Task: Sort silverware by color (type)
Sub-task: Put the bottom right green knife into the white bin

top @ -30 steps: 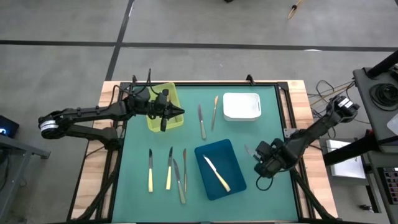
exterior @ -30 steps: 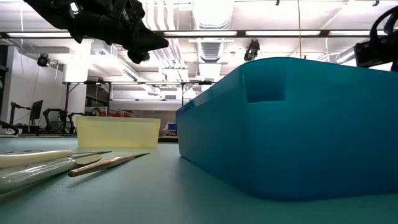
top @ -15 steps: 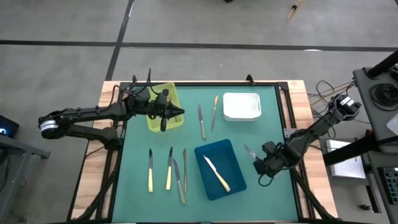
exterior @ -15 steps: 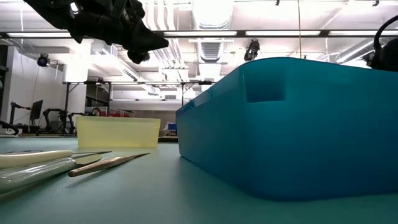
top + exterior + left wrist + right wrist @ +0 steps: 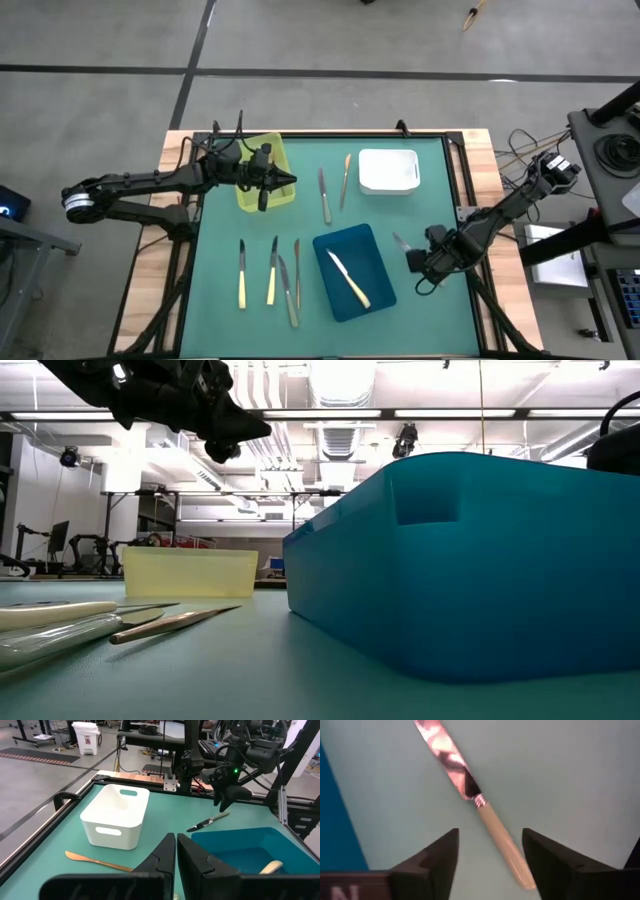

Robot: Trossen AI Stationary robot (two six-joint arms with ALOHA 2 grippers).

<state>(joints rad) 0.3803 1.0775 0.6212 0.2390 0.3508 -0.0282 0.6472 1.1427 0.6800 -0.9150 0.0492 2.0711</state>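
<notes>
1. Right gripper (image 5: 490,865) is low over the mat beside the blue tray (image 5: 370,292), on the tray's side away from the left arm. Fingers (image 5: 432,857) are spread and grip nothing.
2. A cream-handled knife (image 5: 475,802) lies flat on the mat in the gap between those fingers, handle end nearest them, blade pointing away. I cannot tell whether either finger touches it. Left wrist view shows the same knife (image 5: 208,822) on the mat just under the right gripper (image 5: 226,802).
3. Blue tray holds one cream-handled knife (image 5: 349,279), lying diagonally. Its handle tip (image 5: 270,867) shows in the left wrist view.
4. Left gripper (image 5: 176,860) hangs above the yellow tray (image 5: 264,170), fingers (image 5: 162,855) pressed together, nothing between them.
5. Yellow tray contents: cannot tell, the gripper covers most of it in the high view.
6. White tray (image 5: 388,171) sits ahead of the left fingers. The inside that shows holds nothing.
7. Loose on the mat between the yellow and white trays: a silver knife (image 5: 324,195) and a gold utensil (image 5: 345,179), close side by side. The gold one (image 5: 100,861) lies just beside the white tray (image 5: 116,815).
8. Beside the blue tray, on its left-arm side: two cream-handled knives (image 5: 242,273) (image 5: 271,272), a grey metal knife (image 5: 288,292), and a thin copper utensil (image 5: 297,272), roughly parallel.
</notes>
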